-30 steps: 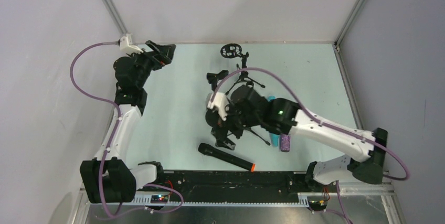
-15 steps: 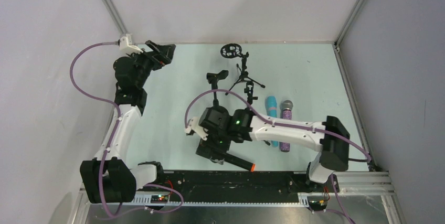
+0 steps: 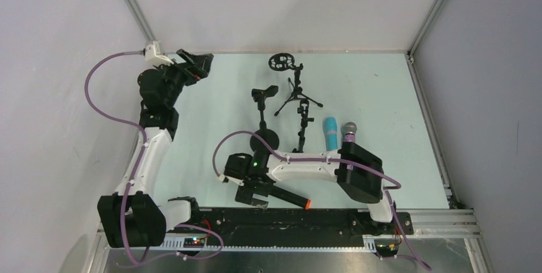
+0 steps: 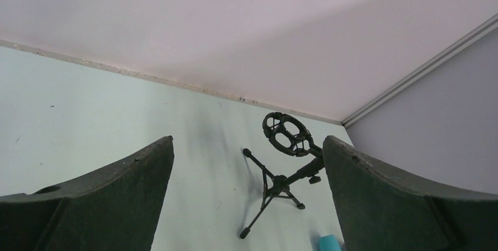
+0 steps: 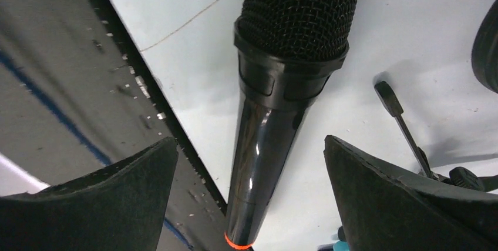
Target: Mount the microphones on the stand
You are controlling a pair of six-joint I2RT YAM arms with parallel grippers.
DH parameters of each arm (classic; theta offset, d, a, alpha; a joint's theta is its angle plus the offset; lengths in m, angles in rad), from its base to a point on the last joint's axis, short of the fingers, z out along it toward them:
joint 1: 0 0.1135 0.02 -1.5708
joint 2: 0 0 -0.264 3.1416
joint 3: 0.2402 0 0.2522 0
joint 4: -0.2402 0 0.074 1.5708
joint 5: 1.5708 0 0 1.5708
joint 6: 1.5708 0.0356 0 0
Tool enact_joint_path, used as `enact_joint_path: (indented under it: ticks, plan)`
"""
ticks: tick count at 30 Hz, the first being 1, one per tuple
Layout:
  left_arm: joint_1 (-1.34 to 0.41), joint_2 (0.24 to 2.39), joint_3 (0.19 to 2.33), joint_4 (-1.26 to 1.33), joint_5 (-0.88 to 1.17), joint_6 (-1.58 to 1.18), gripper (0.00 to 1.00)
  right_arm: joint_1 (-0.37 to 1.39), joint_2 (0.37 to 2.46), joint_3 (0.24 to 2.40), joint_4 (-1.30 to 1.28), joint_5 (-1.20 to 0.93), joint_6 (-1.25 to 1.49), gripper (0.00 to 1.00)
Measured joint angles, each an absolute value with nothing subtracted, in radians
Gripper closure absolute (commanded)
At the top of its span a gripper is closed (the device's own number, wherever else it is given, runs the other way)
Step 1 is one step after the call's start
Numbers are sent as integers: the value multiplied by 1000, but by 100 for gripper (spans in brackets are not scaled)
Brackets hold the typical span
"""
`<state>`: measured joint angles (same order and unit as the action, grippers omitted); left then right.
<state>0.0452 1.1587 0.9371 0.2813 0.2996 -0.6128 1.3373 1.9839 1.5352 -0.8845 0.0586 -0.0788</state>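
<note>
Right now the black mic (image 3: 291,197) lies flat on the table (image 3: 211,126), just beside the near edge. Its long axis runs along that edge at a slight slant, with the mesh head to the left. The orange-ringed end is to the right, closer to the black rail (image 3: 332,217). In the right wrist view the table edge runs close along one side of the barrel, so I have little room there; the other side is bare table.

The right gripper (image 3: 254,196) sits over the head end. Its fingers (image 5: 88,204) are spread wide, one on either side of the barrel, with a gap on each side.

Well to the right, the cyan mic (image 3: 330,133) and purple mic (image 3: 349,131) lie side by side, long axes pointing away from me. The purple mic's lower part is hidden under the right arm.

Beyond them, mid-table, stand the clip stand (image 3: 263,96), the ring stand (image 3: 289,80) and a third stand (image 3: 302,123).

The left gripper (image 3: 195,65) hangs at the far left corner with its jaws apart, holding nothing. Bare table lies between it and the stands.
</note>
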Motion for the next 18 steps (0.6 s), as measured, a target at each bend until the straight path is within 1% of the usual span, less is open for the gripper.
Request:
enact_joint_path:
  ticks: [4,7,8,10,11,12,13,14,15,18]
  plan:
    - [49,1161,937,281,300,-613,0,1333,2033,1537,-896,75,-75,10]
    - [50,1165,937,281,300,-613,0,1326,2073,1538,-897,62,-67,21]
    - [51,1166,937,281,300,-613,0,1325,2078,1540,-903,53,-67,23]
    - [51,1166,937,281,300,-613,0,1320,2082,1544,-908,29,-63,31]
    - [52,1166,937,281,300,-613,0,1317,2085,1545,-908,17,-61,38]
    - [52,1166,937,281,300,-613,0,1313,2086,1546,-908,4,-59,42]
    - [52,1167,937,281,300,-613,0,1310,2087,1546,-909,-2,-62,54]
    - [52,1167,937,281,300,-613,0,1306,2087,1547,-910,-7,-60,58]
    - [53,1168,937,281,300,-613,0,1301,2088,1547,-910,-7,-62,66]
    - [53,1169,937,281,300,-613,0,1290,2089,1549,-911,-27,-52,75]
